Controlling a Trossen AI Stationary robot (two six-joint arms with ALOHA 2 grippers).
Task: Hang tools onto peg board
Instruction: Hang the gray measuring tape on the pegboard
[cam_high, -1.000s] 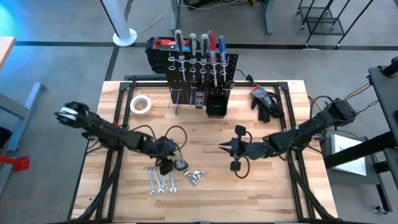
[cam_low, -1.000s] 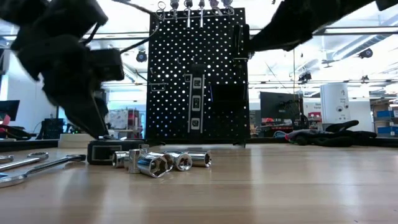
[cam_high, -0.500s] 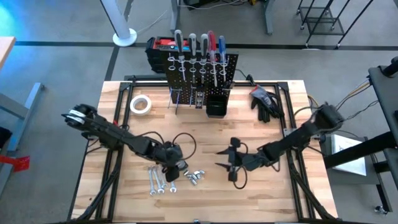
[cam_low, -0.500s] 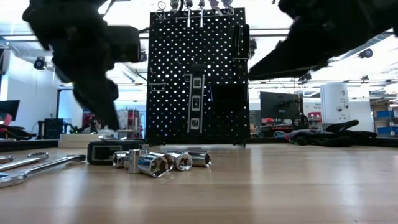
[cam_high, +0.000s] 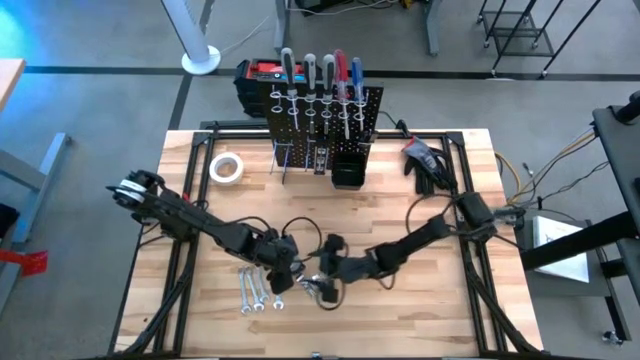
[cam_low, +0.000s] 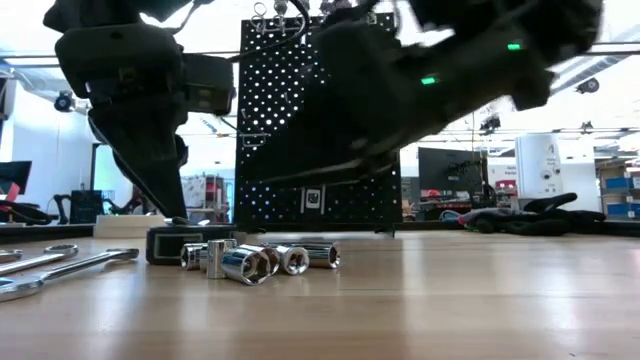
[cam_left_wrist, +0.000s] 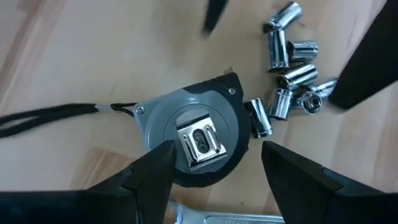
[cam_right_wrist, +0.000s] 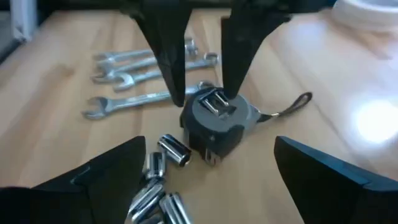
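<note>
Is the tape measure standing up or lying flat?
Lying flat: the tape measure rests on its side on the table, belt clip facing up.

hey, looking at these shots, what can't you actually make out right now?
- High view: tape measure, under the left gripper.
- High view: sockets, partly under the right gripper.
- Low view: peg board, middle and right covered by the blurred right arm.
- High view: wrenches too small to read.

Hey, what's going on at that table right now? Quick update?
Left pincer open astride tape measure. Right pincer open, low over sockets. Wrenches on table; peg board partly blocked in low view.
</note>
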